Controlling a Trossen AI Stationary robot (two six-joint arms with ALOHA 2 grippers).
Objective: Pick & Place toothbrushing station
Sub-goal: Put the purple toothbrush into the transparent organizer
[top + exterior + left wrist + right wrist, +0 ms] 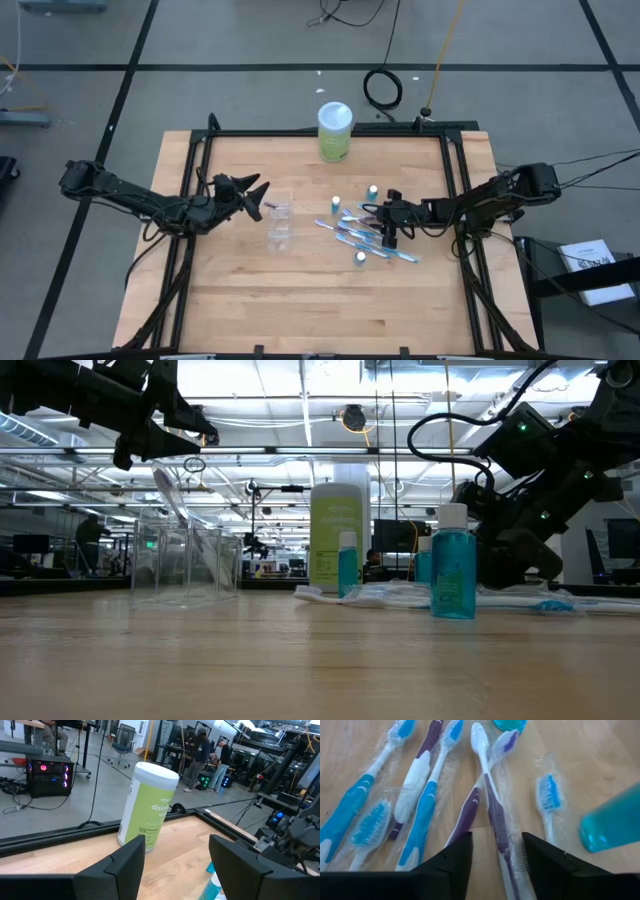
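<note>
From above, the right gripper (389, 232) sat over the toothbrushes (362, 238) – at three o'clock from the clear cup (280, 226), with the left gripper (255, 195) raised at its ten.

At the right wrist, fingers (451, 857) straddled a purple brush (492, 805), parted, gripping nothing yet. Wrappers overlapped – two might lift together.

Teal tubes (453, 563) crowded close.

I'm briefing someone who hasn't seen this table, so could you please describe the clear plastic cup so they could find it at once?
Start from the tall green canister with the white lid at the far edge of the wooden table. Nearer the table's middle, just beside the left gripper, stands the clear plastic cup. It is see-through, unlike the teal tubes and toothbrushes to its right.
</note>
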